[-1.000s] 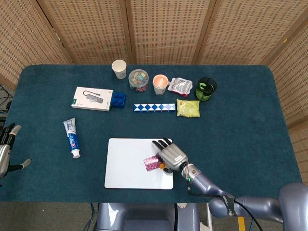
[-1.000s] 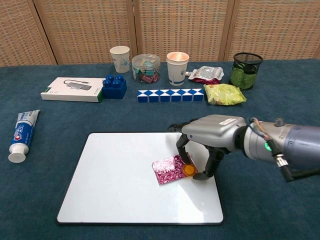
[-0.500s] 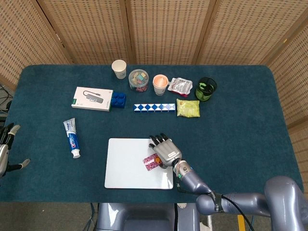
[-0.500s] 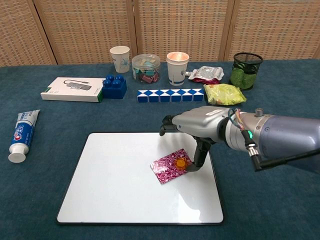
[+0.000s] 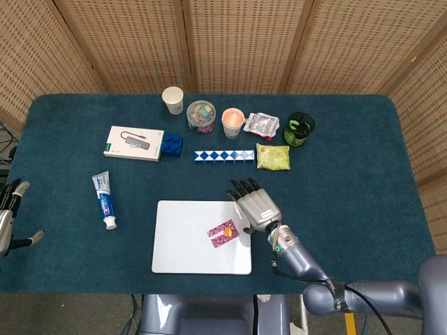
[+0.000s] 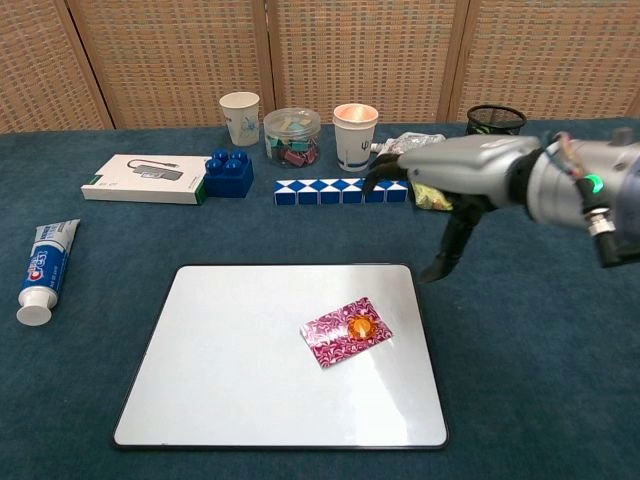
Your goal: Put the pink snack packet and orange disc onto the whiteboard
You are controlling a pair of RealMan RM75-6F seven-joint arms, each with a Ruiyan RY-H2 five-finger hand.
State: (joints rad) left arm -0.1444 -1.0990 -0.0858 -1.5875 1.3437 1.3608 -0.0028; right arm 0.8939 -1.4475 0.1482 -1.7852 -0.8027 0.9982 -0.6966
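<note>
The pink snack packet lies flat on the right half of the whiteboard. The small orange disc sits on top of the packet. My right hand hovers above the board's right edge, up and to the right of the packet, fingers spread and holding nothing. My left hand shows only at the far left edge of the head view, off the table, fingers apart and empty.
A toothpaste tube lies left of the board. Along the back stand a white box, blue block, blue-white folding toy, two cups, a jar, snack bags and a black mesh cup.
My right hand has let go of the packet and disc and lifted up and to the right, away from the board. Packet and disc stay on the whiteboard.
</note>
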